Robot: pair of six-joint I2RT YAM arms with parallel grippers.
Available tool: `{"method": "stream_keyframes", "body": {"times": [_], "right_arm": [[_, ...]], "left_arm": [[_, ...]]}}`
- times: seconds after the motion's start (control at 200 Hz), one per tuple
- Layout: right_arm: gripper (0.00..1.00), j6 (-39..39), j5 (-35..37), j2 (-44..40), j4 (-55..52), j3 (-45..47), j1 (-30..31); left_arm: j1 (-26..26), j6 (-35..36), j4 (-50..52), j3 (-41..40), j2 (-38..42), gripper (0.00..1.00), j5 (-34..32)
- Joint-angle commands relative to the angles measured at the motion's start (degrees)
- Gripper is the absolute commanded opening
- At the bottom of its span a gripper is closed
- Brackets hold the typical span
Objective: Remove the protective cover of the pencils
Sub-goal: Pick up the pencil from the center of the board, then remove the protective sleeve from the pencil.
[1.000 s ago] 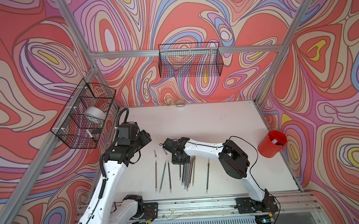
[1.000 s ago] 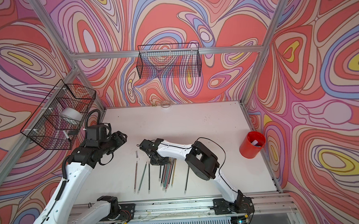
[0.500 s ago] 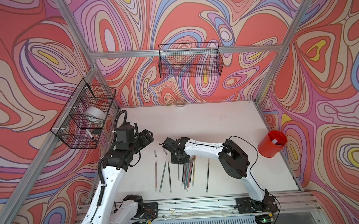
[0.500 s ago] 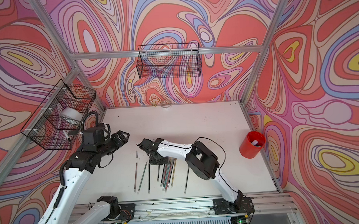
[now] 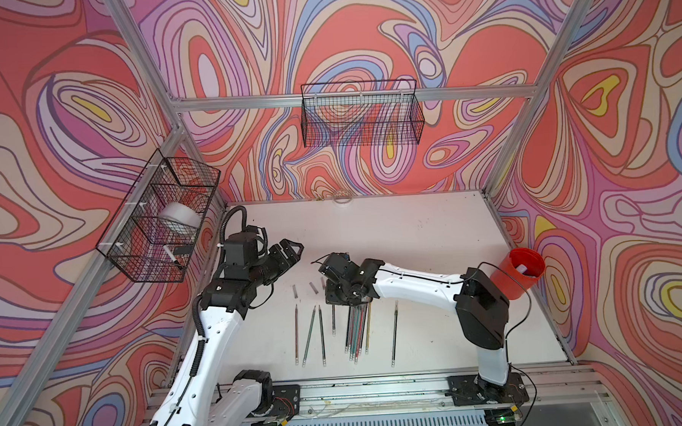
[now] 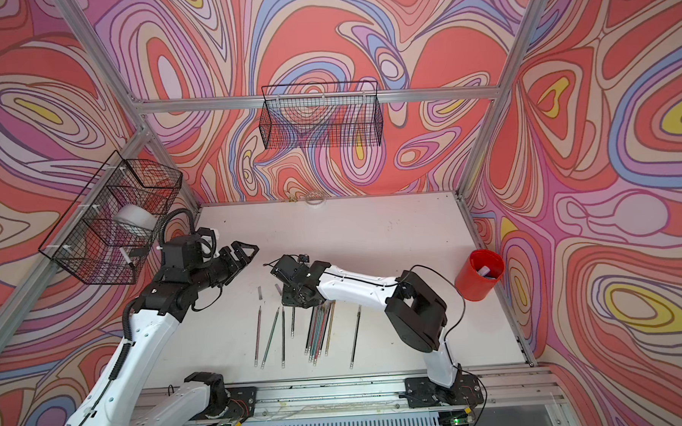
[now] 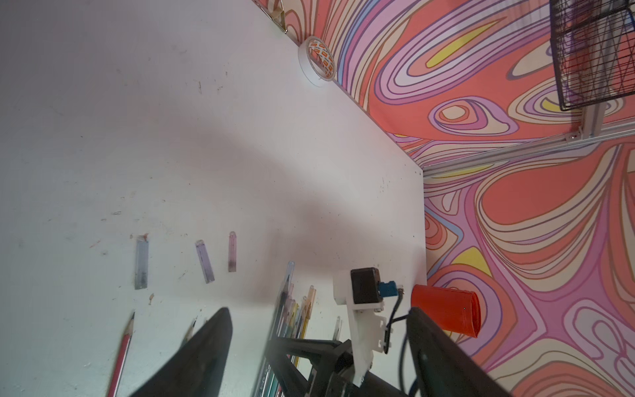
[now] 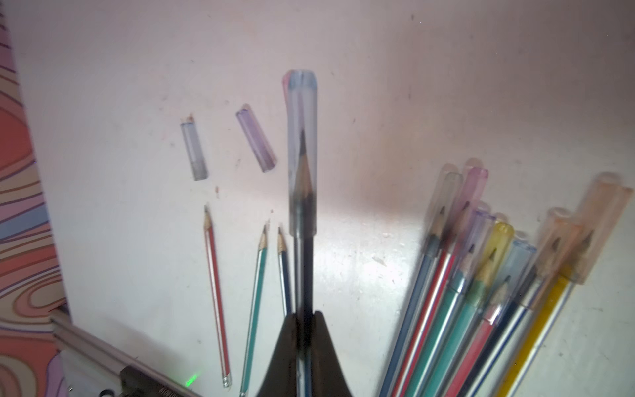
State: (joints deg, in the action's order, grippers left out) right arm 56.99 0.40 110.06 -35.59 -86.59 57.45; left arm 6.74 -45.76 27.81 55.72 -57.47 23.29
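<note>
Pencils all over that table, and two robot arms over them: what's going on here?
The right arm has its jaws shut on a dark pencil, with its clear cover still on and waiting to be pulled off. The left arm hangs nearby, jaws open and empty. Three loose covers and three bare pencils lie on the table; a bunch of capped pencils waits beside them.

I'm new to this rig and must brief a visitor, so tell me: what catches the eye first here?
The swirling red, pink and lilac walls surround everything. Mid-table, the right end effector is shut on a dark pencil whose tip wears a clear cover, while the left end effector hangs open nearby. Beside them lie bare pencils, three loose covers and a bundle of capped pencils.
</note>
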Motion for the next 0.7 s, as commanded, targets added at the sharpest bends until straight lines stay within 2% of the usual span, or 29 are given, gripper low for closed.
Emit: {"method": "stream_keyframes", "body": {"times": [0.0,0.125,0.325,0.521,0.696], "right_arm": [[0.06,-1.9,-1.3,-3.7,9.3,3.9,-0.1],[0.07,-3.2,-4.1,-6.7,17.2,7.9,0.0],[0.07,-4.1,-7.3,-10.9,26.3,13.1,0.0],[0.07,-5.0,-8.4,-12.6,28.0,14.4,0.0],[0.07,-4.9,-9.4,-13.5,29.9,15.4,0.1]], "left_arm": [[-0.2,-1.7,-3.1,-0.9,-1.0,0.82,4.7],[0.2,-2.3,-5.8,-2.0,-1.9,0.82,7.6],[2.7,-2.1,-7.3,-2.1,-4.2,0.79,8.1],[6.5,-1.4,-7.3,-1.9,-7.1,0.7,5.9],[7.2,-1.9,-8.1,-2.7,-8.6,0.63,5.3]]}}
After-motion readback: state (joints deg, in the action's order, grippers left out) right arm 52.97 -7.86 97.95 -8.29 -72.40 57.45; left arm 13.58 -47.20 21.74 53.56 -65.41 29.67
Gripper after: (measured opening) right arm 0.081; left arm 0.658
